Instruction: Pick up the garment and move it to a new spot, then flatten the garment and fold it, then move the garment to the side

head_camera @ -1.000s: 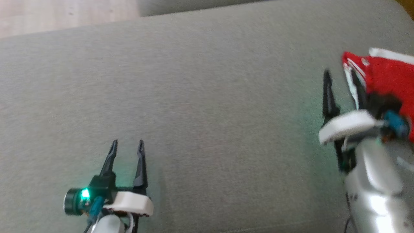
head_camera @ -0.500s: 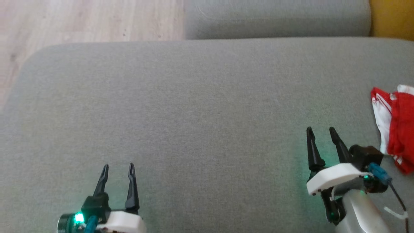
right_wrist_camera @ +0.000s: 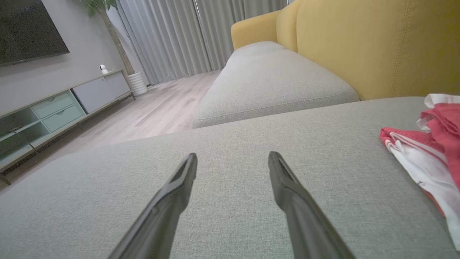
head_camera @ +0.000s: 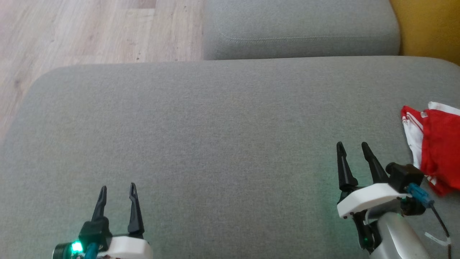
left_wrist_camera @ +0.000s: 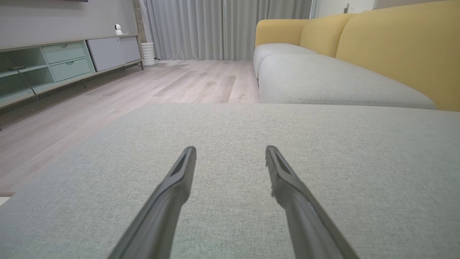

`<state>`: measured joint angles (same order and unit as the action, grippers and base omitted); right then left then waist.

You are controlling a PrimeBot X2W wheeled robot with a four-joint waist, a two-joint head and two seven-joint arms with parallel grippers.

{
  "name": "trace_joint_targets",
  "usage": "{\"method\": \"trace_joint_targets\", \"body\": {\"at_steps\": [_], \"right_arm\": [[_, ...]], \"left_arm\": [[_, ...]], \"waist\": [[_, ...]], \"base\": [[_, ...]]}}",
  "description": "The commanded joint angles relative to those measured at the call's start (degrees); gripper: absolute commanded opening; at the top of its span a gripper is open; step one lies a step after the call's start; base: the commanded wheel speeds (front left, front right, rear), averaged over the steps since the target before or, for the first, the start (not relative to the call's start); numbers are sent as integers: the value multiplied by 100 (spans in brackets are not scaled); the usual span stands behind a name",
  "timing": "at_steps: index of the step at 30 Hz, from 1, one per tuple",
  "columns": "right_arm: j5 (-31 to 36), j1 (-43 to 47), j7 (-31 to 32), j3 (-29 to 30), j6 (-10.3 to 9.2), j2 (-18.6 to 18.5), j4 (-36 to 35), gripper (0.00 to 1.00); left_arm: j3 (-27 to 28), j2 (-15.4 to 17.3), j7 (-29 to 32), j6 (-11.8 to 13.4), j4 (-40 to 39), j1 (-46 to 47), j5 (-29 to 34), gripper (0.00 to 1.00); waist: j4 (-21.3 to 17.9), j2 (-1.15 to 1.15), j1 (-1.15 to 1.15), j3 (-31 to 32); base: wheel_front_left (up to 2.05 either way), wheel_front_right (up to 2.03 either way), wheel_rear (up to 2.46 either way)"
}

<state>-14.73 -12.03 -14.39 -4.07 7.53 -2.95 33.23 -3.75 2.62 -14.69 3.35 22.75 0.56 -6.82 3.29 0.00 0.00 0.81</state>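
Seemingly final step: garment (head_camera: 440, 144) is lying aside; left gripper (head_camera: 118, 186) and right gripper (head_camera: 352, 143) are hovering wide, empty; next, closing both grippers.

The garment (head_camera: 440, 144) runs off the right edge, its far part out of sight; the left gripper (head_camera: 118, 186) gets clipped at the bottom edge.

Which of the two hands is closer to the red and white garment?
The right hand: it is open, just beside the garment on the grey cushion. The left hand is far off, at the opposite side.
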Motion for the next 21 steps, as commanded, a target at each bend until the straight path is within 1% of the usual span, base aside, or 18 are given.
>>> {"method": "trace_joint_targets", "body": {"at_steps": [1, 9, 10, 13, 21], "right_arm": [[-49, -52, -61, -182, -4, 7, -232, 100], [-27, -32, -61, -247, -4, 7, -346, 100], [-23, 119, 1, -101, 0, 3, -106, 0], [-28, 248, 5, -101, 0, 15, 130, 0], [-456, 250, 137, -20, 0, 15, 35, 0]], "left_arm": [[195, 26, -31, -8, -224, 63, 3, 100], [221, 26, -31, -198, -387, 28, -163, 100], [9, -3, 0, -191, -163, -124, -152, 0], [1, -20, 11, -192, 85, -193, -156, 0], [91, -17, 160, -242, 68, -121, -616, 0]], "waist": [[-41, 0, 0, 33], [-97, 0, 0, 77], [-99, 0, 0, 77], [-101, 0, 0, 79], [-114, 0, 0, 69]], "base": [[0, 0, 0], [0, 0, 0], [0, 0, 0], [0, 0, 0], [0, 0, 0]]}}
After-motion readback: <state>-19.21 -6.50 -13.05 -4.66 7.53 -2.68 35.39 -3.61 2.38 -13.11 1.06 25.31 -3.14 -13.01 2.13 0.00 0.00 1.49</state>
